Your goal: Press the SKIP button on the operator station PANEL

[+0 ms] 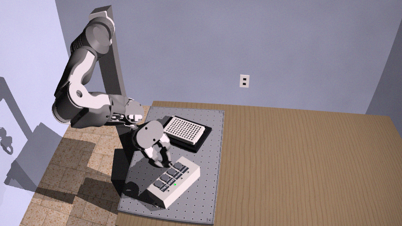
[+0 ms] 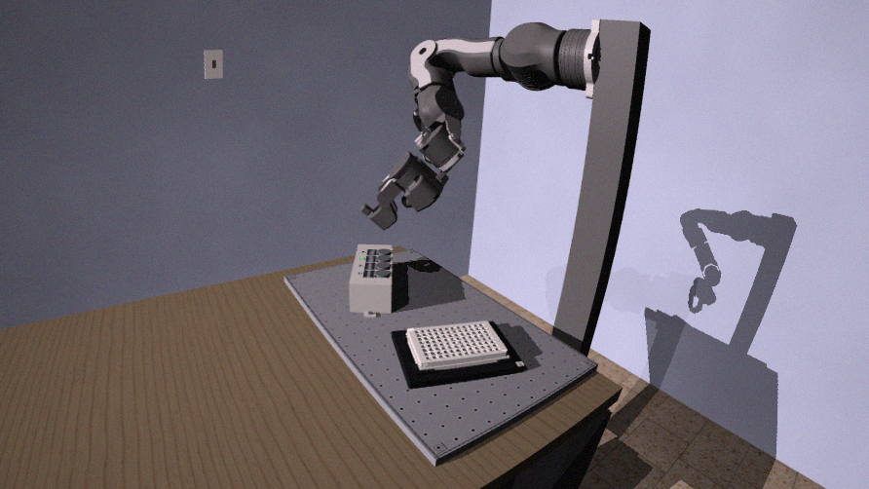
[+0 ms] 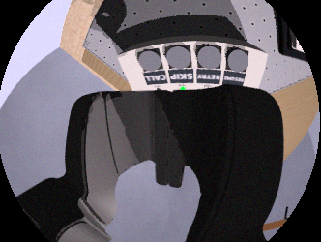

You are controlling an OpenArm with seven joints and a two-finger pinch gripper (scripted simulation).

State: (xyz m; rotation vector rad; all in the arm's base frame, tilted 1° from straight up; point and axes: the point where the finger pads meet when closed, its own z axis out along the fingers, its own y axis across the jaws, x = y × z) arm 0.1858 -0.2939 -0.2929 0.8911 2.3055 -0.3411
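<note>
The PANEL (image 1: 174, 183) is a pale box on the grey baseplate with four dark round buttons in a row. In the wrist view the printed names read CALL (image 3: 156, 77) and SKIP (image 3: 183, 76); the two names to their right are RETRY and RESUME. One green lamp (image 3: 183, 89) is lit just beyond the SKIP name, and it also shows in the top view (image 1: 175, 184) and the exterior view (image 2: 362, 257). No other lamp is lit. My gripper (image 2: 377, 215) is shut and empty, and hangs in the air above the panel's (image 2: 372, 277) button row, clear of it. The SKIP button (image 1: 165, 177) is second from the near end.
The white 96-well plate E01 (image 1: 184, 129) lies flat on the black plate nest N1 (image 1: 196, 142), beside the panel on the same baseplate. It also shows in the exterior view (image 2: 456, 345). The arm's column stands at the table's edge behind the baseplate.
</note>
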